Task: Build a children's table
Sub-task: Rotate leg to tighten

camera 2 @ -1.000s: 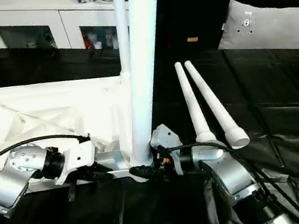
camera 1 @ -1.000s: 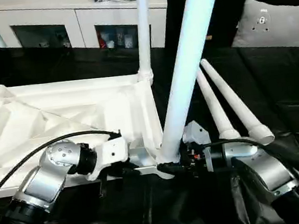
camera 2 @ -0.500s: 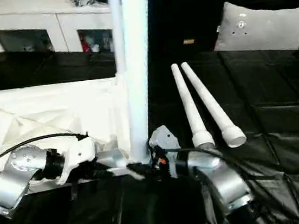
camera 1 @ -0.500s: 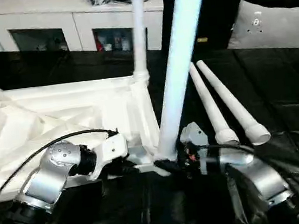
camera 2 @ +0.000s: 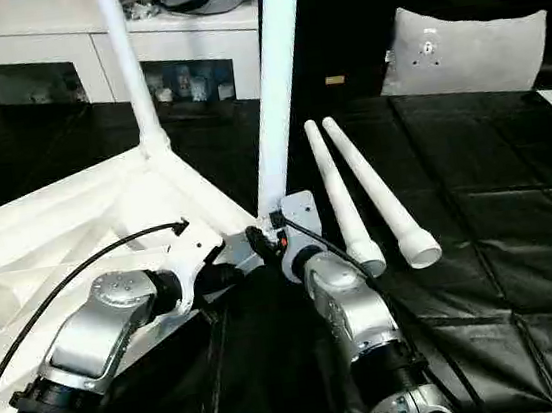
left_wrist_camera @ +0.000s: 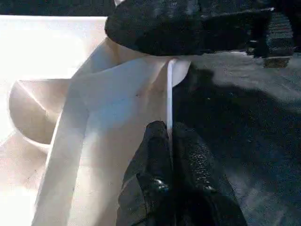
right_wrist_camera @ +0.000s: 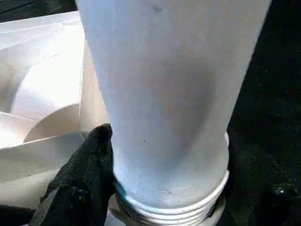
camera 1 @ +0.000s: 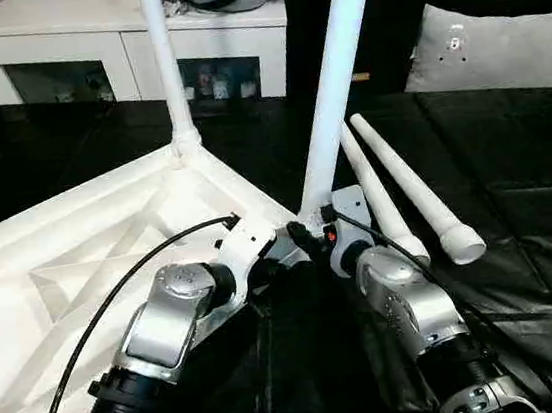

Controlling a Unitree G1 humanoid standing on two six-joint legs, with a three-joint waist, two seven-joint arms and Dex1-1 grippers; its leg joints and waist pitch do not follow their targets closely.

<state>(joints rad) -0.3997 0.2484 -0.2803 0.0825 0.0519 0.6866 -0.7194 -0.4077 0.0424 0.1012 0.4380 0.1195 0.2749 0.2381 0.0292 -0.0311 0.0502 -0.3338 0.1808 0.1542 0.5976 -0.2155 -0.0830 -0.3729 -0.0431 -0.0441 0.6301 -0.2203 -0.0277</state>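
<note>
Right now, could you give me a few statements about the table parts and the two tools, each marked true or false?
1. Two legs stand upright in the tabletop: the near leg and the far leg. True.
2. Three loose legs lie on the black cloth. False: two loose legs lie there, side by side.
3. The left tool is shut on the tabletop's thin rim. True.
4. The right tool holds a loose leg. False: its fingers sit around the near leg's threaded base.
5. The grey pillow lies on the tabletop. False: it lies beyond the loose legs.
</note>
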